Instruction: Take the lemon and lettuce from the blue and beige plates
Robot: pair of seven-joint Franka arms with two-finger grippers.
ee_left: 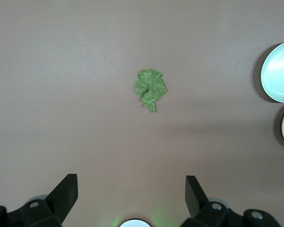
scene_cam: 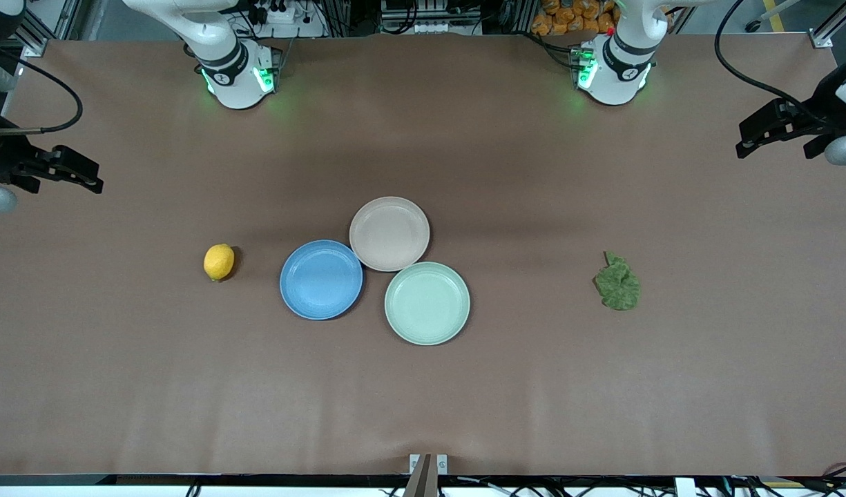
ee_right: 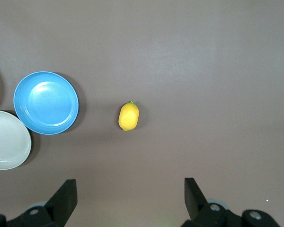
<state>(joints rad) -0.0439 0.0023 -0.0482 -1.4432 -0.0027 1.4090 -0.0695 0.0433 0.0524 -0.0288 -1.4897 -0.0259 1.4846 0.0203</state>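
**Both pincers released, nothing lifted yet**

The plates are bare. Starting nearest the front camera, the mint-green plate [scene_cam: 427,303] sits lowest in the cluster, then the blue plate [scene_cam: 320,279] beside it toward my right arm's end, then the beige plate [scene_cam: 389,233] farthest back, all three rim to rim. The lettuce [scene_cam: 618,284] lies flat on the table [scene_cam: 423,400] well apart from the plates, toward my left arm's end. The lemon [scene_cam: 219,261] rests on the cloth near the blue plate, toward my right arm's end. So the fruit and leaf are not on any plate; I go by that.

My left gripper [ee_left: 131,194] hangs high over the table's edge at its own end, fingers spread wide, holding nothing, with the leaf straight ahead in its wrist view. My right gripper [ee_right: 130,196] is the same at its end: released, empty, lemon centred ahead.

I judge this the opening step: approach. Next I must bring each pincer down over its own item. The lemon may roll, so I should straddle its narrow width. The leaf lies thin on the cloth and wants a low pinch.

Room is ample: bare table surrounds both items, and the plate rims stand off from either path.
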